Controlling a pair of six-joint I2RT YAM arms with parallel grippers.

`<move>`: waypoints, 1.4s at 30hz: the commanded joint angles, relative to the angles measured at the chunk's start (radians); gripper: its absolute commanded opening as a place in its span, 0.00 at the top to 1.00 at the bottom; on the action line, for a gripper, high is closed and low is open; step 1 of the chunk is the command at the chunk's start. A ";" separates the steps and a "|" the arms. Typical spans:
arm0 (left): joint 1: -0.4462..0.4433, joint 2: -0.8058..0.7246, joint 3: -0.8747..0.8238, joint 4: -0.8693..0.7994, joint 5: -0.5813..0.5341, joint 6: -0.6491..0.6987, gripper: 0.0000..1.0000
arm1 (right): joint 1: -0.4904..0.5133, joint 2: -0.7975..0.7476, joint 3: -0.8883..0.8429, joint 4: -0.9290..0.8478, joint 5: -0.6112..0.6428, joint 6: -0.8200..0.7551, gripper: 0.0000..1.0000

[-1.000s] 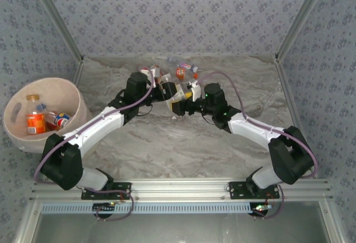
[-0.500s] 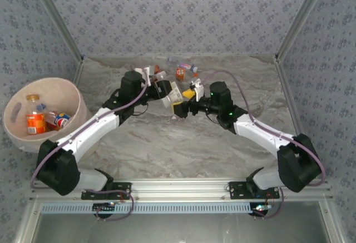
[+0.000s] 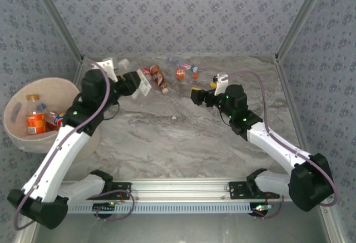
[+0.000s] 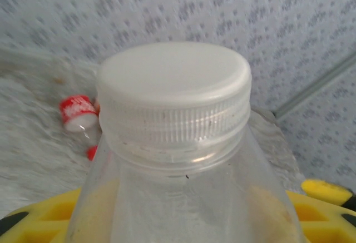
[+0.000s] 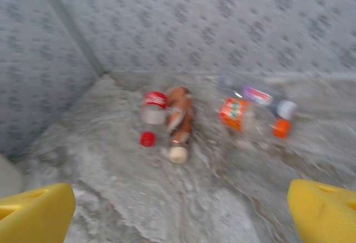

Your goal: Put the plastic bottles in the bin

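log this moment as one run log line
left tool: shut on white-capped bottle | right tool: open, empty | bin: bottles inside | loose bottles: far table edge

Blurry frame. Right gripper (image 5: 178, 215) has its jaws spread wide with nothing between them; yellow fingertips (image 5: 34, 212) sit at the bottom corners. Grey marbled table (image 5: 111, 193) ahead, patterned walls (image 5: 222, 20) behind, metal corner post (image 5: 69, 26) upper left. Bottles lie near the back wall. Red-label bottle (image 5: 153, 108) has its red cap (image 5: 147, 138) toward the camera and is just beside the brown-label bottle (image 5: 181, 115) with a pale cap (image 5: 178, 154); can't tell if they touch. To their right, apart, is the orange-label bottle (image 5: 233, 113). Behind it lies a clear bottle with blue-red label (image 5: 257, 95). Orange cap (image 5: 282, 127) is close by, owner unclear. Pale shape (image 5: 6, 179) at left edge, unidentifiable.
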 commanded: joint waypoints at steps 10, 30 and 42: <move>0.138 -0.125 0.218 -0.319 -0.566 0.207 0.42 | -0.018 0.039 -0.017 -0.030 0.238 0.156 0.00; 0.890 -0.037 0.341 -0.373 0.073 0.045 0.43 | -0.018 0.037 0.016 -0.080 0.233 0.104 0.00; 1.250 0.040 0.174 -0.183 0.516 -0.106 0.44 | -0.014 0.047 0.046 -0.096 0.253 0.101 0.00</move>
